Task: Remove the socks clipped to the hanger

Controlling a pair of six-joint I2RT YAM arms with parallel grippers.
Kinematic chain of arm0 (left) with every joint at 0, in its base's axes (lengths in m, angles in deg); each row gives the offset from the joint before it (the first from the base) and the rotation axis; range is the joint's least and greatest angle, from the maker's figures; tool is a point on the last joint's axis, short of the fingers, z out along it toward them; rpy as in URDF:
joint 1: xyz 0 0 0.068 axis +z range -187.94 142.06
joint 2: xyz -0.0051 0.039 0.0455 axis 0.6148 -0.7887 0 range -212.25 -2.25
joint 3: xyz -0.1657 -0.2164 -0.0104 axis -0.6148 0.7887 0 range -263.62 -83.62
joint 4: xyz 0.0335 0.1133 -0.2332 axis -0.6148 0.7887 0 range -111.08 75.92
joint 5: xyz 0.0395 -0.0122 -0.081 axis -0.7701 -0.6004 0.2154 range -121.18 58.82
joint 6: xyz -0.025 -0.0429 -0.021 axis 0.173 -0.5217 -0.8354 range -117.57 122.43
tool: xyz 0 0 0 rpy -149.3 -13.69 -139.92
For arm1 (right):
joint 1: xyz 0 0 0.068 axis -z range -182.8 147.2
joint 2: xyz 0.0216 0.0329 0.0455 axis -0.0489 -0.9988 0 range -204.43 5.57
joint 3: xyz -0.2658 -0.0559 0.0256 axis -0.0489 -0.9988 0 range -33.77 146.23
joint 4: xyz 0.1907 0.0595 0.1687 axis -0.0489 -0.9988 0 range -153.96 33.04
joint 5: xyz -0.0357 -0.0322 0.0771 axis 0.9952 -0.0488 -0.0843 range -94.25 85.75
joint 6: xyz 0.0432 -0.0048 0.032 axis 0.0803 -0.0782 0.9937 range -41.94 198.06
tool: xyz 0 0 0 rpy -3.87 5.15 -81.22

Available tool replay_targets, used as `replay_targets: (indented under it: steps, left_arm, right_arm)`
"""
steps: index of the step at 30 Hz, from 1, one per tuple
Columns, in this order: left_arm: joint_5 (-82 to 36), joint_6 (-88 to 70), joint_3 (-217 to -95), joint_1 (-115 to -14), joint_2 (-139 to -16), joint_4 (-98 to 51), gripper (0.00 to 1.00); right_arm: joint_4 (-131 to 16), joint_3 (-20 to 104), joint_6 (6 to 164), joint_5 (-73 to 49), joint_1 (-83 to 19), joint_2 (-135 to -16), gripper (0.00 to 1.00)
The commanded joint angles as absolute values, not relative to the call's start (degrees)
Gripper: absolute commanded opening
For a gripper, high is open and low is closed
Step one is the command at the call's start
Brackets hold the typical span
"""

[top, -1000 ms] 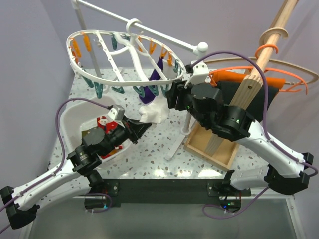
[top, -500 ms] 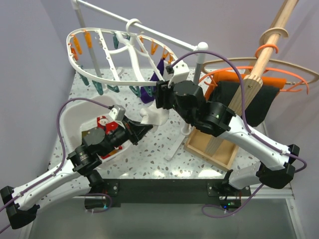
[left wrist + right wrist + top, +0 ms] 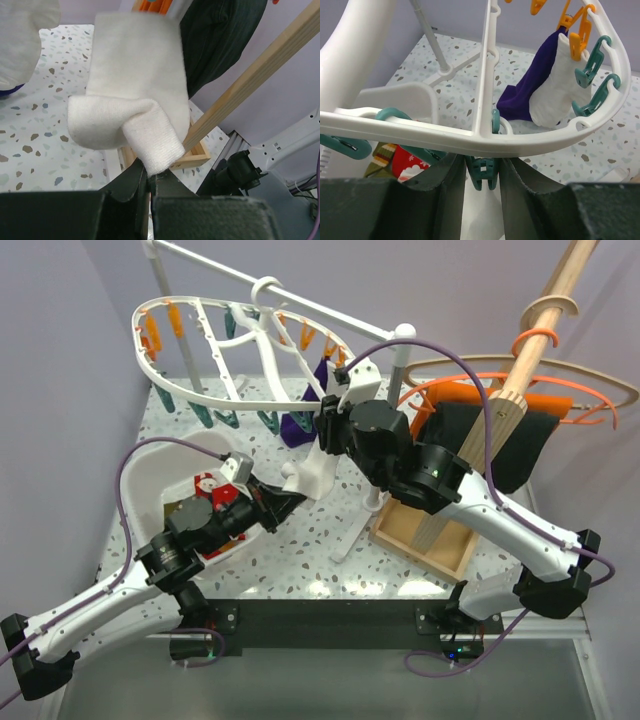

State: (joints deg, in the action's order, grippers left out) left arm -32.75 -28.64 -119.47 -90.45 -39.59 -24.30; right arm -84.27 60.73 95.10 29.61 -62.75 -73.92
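The white oval hanger (image 3: 215,400) hangs on a rail by its hook. A white sock (image 3: 318,468) has come free of a teal clip (image 3: 483,172) on its near rim. My right gripper (image 3: 483,175) is shut on that clip, one finger on each side, just under the rim (image 3: 420,130). My left gripper (image 3: 150,176) is shut on the white sock's (image 3: 135,100) lower end, which is folded over. In the top view the left gripper (image 3: 297,498) sits below and left of the right gripper (image 3: 322,427). A dark purple sock (image 3: 525,85) and another white sock (image 3: 555,95) hang clipped further along.
A white bin (image 3: 150,465) at the left holds a red Christmas sock (image 3: 205,485) and a striped one (image 3: 380,155). A wooden stand (image 3: 425,530) with a slanted pole, black cloth (image 3: 520,445) and orange hangers (image 3: 560,390) stands at the right. A white post (image 3: 398,365) rises behind my right arm.
My right arm moved left to the hanger's near rim and its jaws closed onto the teal clip. The hanger swung a little left. My left arm kept still, holding the sock.
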Motion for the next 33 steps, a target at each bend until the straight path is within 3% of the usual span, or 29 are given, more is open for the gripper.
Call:
replay_targets:
  steps: [1,9,14,20,25,29,32,33]
  left_arm:
    - [-32.3,-29.6,-118.9,-90.3,-38.7,-23.0,0.00]
    - [-39.4,-29.8,-120.4,-90.3,-35.5,-14.9,0.00]
    - [-49.2,-28.8,-125.2,-90.3,-33.1,-4.2,0.00]
    - [-69.6,-29.9,-130.8,-90.3,-27.2,7.9,0.00]
    - [-76.0,-32.0,-130.3,-90.3,-22.0,12.0,0.01]
    - [-76.8,-32.5,-129.7,-90.3,-21.1,13.6,0.16]
    - [-77.9,-33.4,-129.8,-90.3,-21.1,15.0,0.38]
    - [-78.2,-34.0,-129.8,-90.3,-21.1,15.3,0.52]
  right_arm:
    - [-80.5,60.5,94.8,31.6,-62.6,-73.0,0.21]
    - [-80.2,59.5,94.8,31.0,-62.5,-72.5,0.00]
    - [-79.5,58.3,94.9,31.4,-62.6,-71.8,0.01]
    - [-79.3,57.5,95.4,30.8,-62.5,-70.6,0.02]
    - [-80.1,57.7,96.3,30.0,-62.5,-70.5,0.04]
    - [-80.2,57.9,96.7,28.9,-62.5,-70.5,0.04]
    - [-80.3,57.9,96.9,28.7,-62.5,-70.4,0.05]
    - [-80.3,57.7,97.0,28.7,-62.5,-70.3,0.05]
